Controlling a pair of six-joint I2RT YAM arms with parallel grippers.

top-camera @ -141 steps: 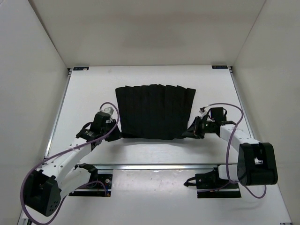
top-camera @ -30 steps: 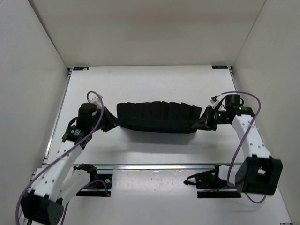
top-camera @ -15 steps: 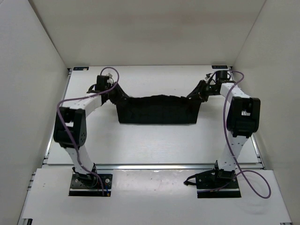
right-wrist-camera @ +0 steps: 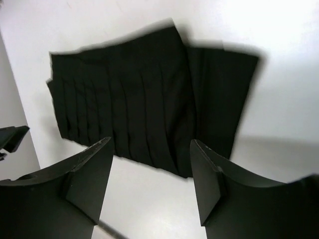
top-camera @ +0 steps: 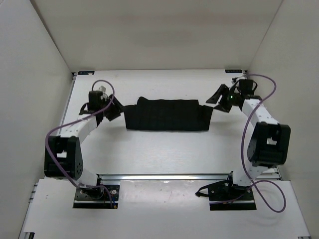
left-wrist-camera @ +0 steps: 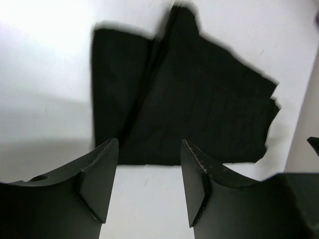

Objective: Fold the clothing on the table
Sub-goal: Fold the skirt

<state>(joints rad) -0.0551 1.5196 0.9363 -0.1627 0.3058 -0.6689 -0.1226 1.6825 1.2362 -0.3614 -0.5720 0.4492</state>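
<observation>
On the white counter [top-camera: 164, 154], past the middle, the clothing [top-camera: 167, 115] lies flat as a wide black band, one layer folded over another. Just off its left end hangs the left claw [left-wrist-camera: 148, 147], fingers spread, clear of the cloth. Slightly farther back, off the right end, the right claw [right-wrist-camera: 152, 144] is spread too.

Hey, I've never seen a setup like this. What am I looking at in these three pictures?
Two robot arms are bolted at the near edge of a white table. The wide picture comes from a fixed camera above and behind them; the other two come from a camera on each wrist. On the table lies a black pleated garment, folded over into a strip. The left hand and right hand sit near its ends, both open, holding nothing.
</observation>
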